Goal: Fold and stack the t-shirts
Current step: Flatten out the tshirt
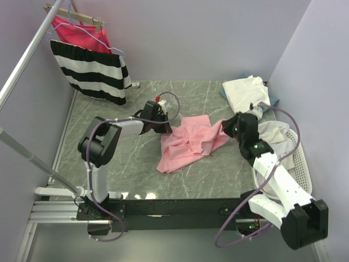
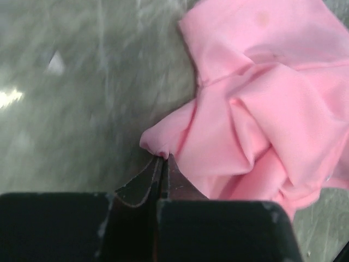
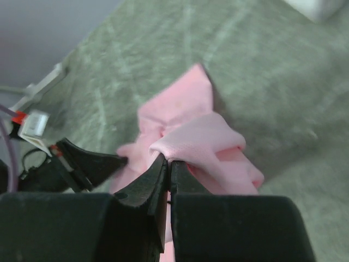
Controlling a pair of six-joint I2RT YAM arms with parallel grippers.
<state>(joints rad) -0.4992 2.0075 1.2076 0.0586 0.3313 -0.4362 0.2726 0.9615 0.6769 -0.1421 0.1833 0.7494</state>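
Right now your left end effector (image 2: 162, 158) is pinched fully together on a small tuck of the pink t-shirt (image 1: 188, 143). It has the cloth's left corner, low against the table (image 1: 125, 169). Your right end effector (image 3: 168, 161) is likewise clamped tight, its fingers meeting on a rounded fold at the shirt's right edge. You have the garment by both ends at once.

Between the two grips the pink t-shirt lies crumpled near the middle of the table, bunched into soft ridges rather than spread flat. Its lower part trails toward the near edge. In the left wrist view a small pale round mark (image 2: 263, 19) shows on the cloth.

Further out, a pile of cream-white t-shirts (image 1: 245, 93) sits in the far right corner of the table, with a blue garment (image 1: 272, 101) peeking out beneath it. Just beside your right arm, a white basket (image 1: 303, 159) rests at the right edge with a pale garment (image 1: 274, 134) crumpled in it.

At the far left, a black-and-white striped garment (image 1: 92, 71) and a magenta-red garment (image 1: 82, 34) hang from a rail (image 1: 27, 54), well apart from the shirt you hold.
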